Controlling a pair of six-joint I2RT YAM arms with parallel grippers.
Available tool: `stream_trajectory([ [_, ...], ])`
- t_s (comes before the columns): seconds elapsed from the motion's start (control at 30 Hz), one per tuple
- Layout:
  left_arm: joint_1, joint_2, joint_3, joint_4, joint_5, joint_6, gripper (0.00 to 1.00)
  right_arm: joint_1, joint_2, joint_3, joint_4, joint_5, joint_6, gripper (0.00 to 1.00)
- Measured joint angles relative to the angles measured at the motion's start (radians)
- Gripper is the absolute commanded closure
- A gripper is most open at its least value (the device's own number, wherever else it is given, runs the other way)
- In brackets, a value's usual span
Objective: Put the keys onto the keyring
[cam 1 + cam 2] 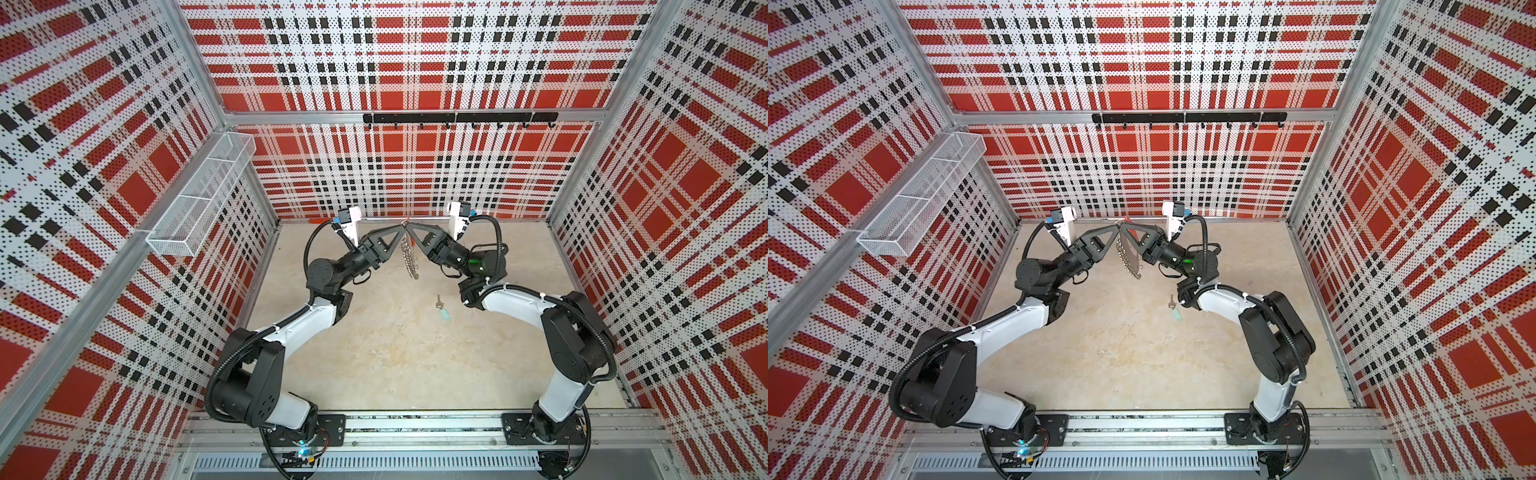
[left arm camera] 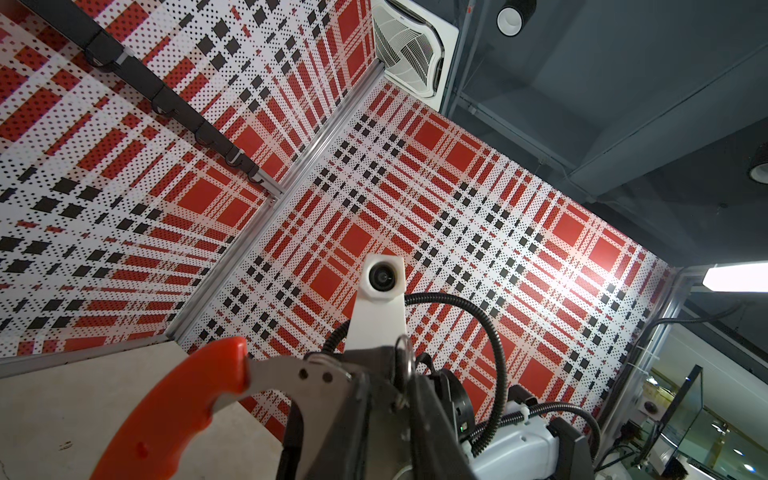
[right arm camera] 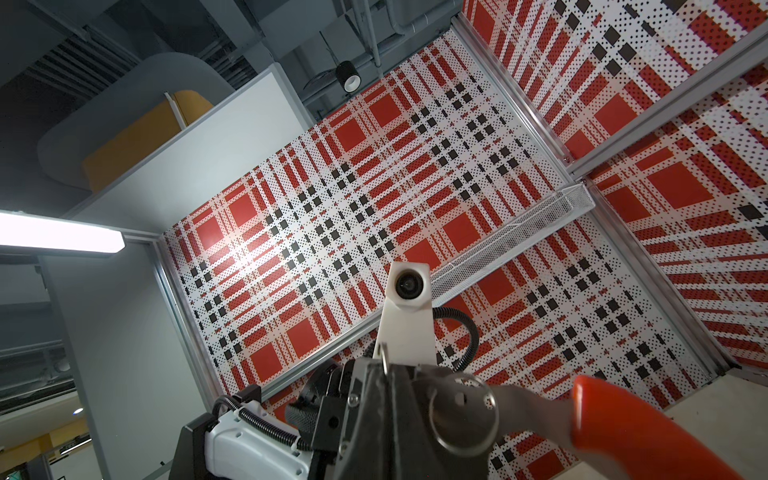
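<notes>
Black left gripper [image 1: 399, 227] and right gripper [image 1: 412, 228] meet tip-to-tip aloft, keyring [image 1: 411, 261] dangling beneath

Left arm [image 1: 307, 320], right arm [image 1: 511, 301]: white links, blk joints, corrugated blk cables [image 1: 498, 239], white cam mounts [image 1: 353, 226].

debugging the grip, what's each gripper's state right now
left gripper: at the top of the keyring, cannot tell if closed
right gripper: closed, holding the keyring
</notes>
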Motion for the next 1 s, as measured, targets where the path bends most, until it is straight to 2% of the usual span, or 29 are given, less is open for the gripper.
stream_trajectory([
  [0.17,0.0,0.004,0.0,0.003,-0.002,0.0,0.81,0.002,0.0,0.0,-0.011,0.001,-0.017,1.0],
  [0.3,0.002,0.006,0.0,0.007,-0.01,0.0,0.98,0.005,0.0,0.0,-0.025,0.005,-0.034,1.0],
  [0.33,0.003,0.007,0.0,0.009,-0.014,-0.001,1.0,0.005,0.0,0.0,-0.029,0.008,-0.039,1.0],
  [0.57,0.003,0.007,0.0,0.011,-0.019,0.002,1.0,0.005,-0.013,0.0,-0.061,0.011,-0.066,1.0],
  [0.63,0.003,0.007,0.0,0.011,-0.021,0.002,1.0,0.005,-0.027,0.0,-0.092,0.011,-0.084,0.89],
  [0.7,0.004,0.007,0.0,0.011,-0.018,0.002,1.0,0.006,-0.043,0.0,-0.127,0.011,-0.105,0.67],
  [0.77,0.004,0.007,0.0,0.009,-0.006,0.002,1.0,0.006,-0.06,-0.001,-0.158,0.006,-0.127,0.56],
  [0.87,0.0,0.007,0.0,0.005,0.01,0.001,1.0,-0.002,-0.089,-0.01,-0.209,-0.002,-0.156,0.5],
  [1.0,0.0,0.007,0.0,0.005,0.029,0.0,1.0,-0.039,-0.137,-0.02,-0.301,-0.03,-0.198,0.48],
])
